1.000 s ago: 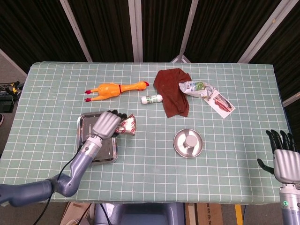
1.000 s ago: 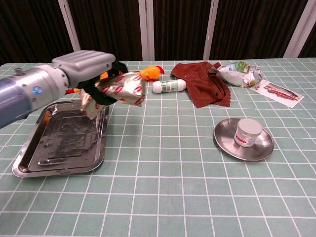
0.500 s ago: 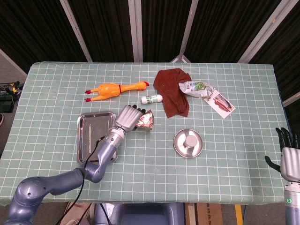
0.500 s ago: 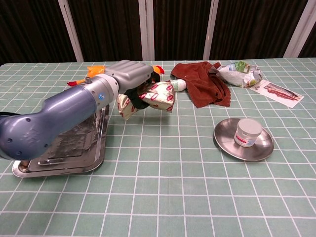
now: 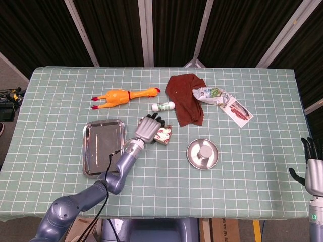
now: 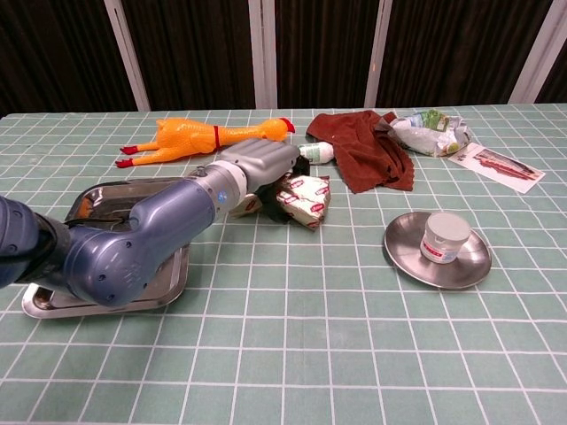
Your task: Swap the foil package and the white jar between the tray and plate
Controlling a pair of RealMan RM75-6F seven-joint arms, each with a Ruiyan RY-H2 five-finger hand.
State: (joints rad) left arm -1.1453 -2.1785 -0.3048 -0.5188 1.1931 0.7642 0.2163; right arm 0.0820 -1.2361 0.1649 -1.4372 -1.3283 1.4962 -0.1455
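Foil package (image 6: 306, 198) in view, centre-left of the chest view: crinkled silver w/ red-and-white print, bunched up and squashed. Its long axis looks roughly left-right across the frame, the free end pointing right toward the plate (image 6: 403, 254), tilted a bit downward; head view is too small to confirm that tilt. It sits between tray and plate, off both, just right of the tray (image 6: 55, 289) and resting on the table top.

Left hand (image 6: 259, 172) has let go of it: fingers opened beside the package's left end, dark fingertips (image 5: 154, 120) not gripping the foil, slightly apart. The arm runs down to the lower left of the frame, crossing the tray.

White jar (image 6: 445, 237) stands upright in the middle of the plate, lower right of centre, short and round w/ a white lid, well apart from the package.

Right hand (image 5: 313, 169) at the far lower-right edge of the head view, off the table, fingers up and slightly apart, holding nothing.

Behind: rubber chicken (image 6: 199, 137) upper left, small white bottle (image 5: 163, 106) lying on its side, red-brown cloth (image 6: 366, 155), crumpled bag (image 6: 431, 131) and leaflet (image 6: 496, 166) upper right.
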